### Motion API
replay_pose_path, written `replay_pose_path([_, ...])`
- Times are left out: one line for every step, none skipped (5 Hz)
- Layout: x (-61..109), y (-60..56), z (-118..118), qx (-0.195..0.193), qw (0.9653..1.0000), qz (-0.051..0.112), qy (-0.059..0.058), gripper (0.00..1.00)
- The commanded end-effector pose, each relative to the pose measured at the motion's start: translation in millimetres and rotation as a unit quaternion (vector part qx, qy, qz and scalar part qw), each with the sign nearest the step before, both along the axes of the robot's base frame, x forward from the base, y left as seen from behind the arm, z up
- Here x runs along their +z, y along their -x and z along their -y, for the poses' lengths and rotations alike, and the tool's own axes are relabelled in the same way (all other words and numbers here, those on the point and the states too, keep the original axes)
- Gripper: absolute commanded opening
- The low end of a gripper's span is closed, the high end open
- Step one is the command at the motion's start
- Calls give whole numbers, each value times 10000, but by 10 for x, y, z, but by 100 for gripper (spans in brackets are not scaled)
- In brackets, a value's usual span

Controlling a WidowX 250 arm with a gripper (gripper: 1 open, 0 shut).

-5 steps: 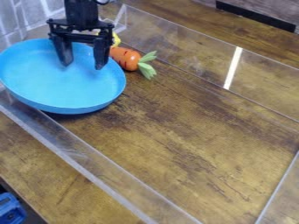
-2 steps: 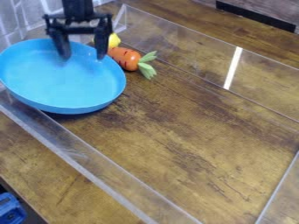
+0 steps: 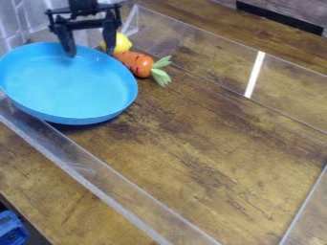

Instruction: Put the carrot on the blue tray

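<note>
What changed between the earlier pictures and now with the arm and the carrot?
The black tool, jaws open and empty, rose and drifted toward the top left of the picture, away from the small orange toy carrot, uncovering a yellow round object behind it. It took hold of nothing. The carrot stayed on the wooden table beside the large blue oval tray, which stayed put.

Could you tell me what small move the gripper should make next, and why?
Probably shift the open gripper sideways over the carrot and lower. The carrot lies on the wooden table beside the blue tray, outside its rim, and the gripper holds nothing.
</note>
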State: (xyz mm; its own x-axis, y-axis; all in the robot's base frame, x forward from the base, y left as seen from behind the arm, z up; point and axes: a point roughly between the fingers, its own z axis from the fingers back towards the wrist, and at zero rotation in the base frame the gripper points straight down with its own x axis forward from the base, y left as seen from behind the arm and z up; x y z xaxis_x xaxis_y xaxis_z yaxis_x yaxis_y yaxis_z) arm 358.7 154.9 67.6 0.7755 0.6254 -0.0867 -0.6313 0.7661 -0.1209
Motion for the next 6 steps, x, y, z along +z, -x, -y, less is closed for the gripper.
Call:
replay_pose_path([242, -187, -125, 311, 9988, 363, -67, 100])
replay_pose_path([251, -286, -58, -318, 9987, 396, -96, 100])
replay_pose_path([205, -395, -39, -753, 9962, 420, -131, 100])
replay_pose_path([136, -504, -45, -1007, 9938, 439, -149, 100])
replay_pose_path([156, -507, 6, -1259, 9910, 437, -144, 100])
replay_pose_path([180, -479, 61, -1460, 9882, 435, -139, 100])
